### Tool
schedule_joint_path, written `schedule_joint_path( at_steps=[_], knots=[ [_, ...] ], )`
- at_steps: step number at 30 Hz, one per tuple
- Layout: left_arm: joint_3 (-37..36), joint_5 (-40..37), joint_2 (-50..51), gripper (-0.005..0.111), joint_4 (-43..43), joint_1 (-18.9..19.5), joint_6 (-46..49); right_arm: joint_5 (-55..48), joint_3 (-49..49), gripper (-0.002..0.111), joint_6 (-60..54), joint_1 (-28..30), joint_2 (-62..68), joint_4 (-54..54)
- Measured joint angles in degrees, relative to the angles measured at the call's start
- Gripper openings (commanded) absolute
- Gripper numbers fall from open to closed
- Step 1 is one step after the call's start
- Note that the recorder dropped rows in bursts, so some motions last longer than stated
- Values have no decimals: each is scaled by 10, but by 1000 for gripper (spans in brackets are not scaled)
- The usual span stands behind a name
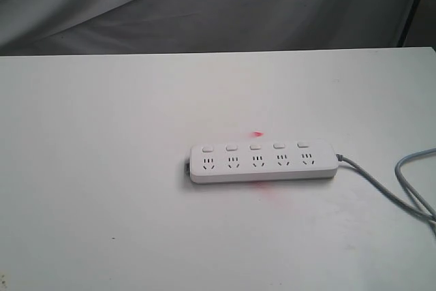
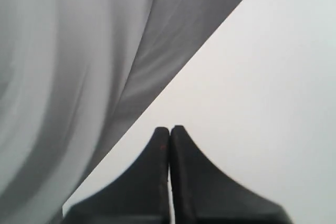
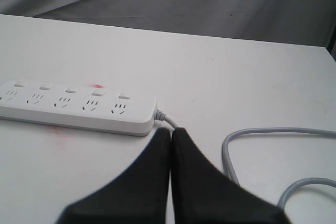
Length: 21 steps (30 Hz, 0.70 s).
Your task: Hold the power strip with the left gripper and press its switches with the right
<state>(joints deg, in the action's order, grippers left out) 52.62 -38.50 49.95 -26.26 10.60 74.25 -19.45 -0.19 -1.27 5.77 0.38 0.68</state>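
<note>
1. Left claw (image 2: 169, 129): jaws clenched together, nothing between them. It hangs over bare table (image 2: 273, 77) by an edge, with grey cloth (image 2: 63, 51) beyond.
2. Right claw (image 3: 171, 132): jaws pressed together, empty. The strip (image 3: 79, 106) lies just beyond the tips, apart from them, its cable (image 3: 262, 129) end nearest.
3. Exterior view: the strip lies flat at 3 o'clock of table centre, long axis 9 to 3. No claw touches it.
4. Switches (image 1: 255, 146): five in a row on the 12 o'clock side of the sockets.
5. The cable leaves the 3 o'clock end and runs toward 4.
6. Step, judged: approach only; hold not yet made.
7. Next, judged: the left claw must open and clamp the 9 o'clock end. The right can then press with closed tips.
</note>
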Motion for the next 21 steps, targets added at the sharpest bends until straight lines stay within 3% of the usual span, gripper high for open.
schedule_joint_path(
  at_steps=[4,10,13,16,21],
  knots=[
    [-21,0,16,1,-64,0,67,0,0,0,0,0,0,0],
    [-35,11,98,1,-88,0,84,0,0,0,0,0,0,0],
    [-36,9,155,9,-92,0,107,0,0,0,0,0,0,0],
    [-36,1,216,31,-103,0,145,0,0,0,0,0,0,0],
    [-37,-3,300,89,-148,0,205,0,0,0,0,0,0,0]
  ],
)
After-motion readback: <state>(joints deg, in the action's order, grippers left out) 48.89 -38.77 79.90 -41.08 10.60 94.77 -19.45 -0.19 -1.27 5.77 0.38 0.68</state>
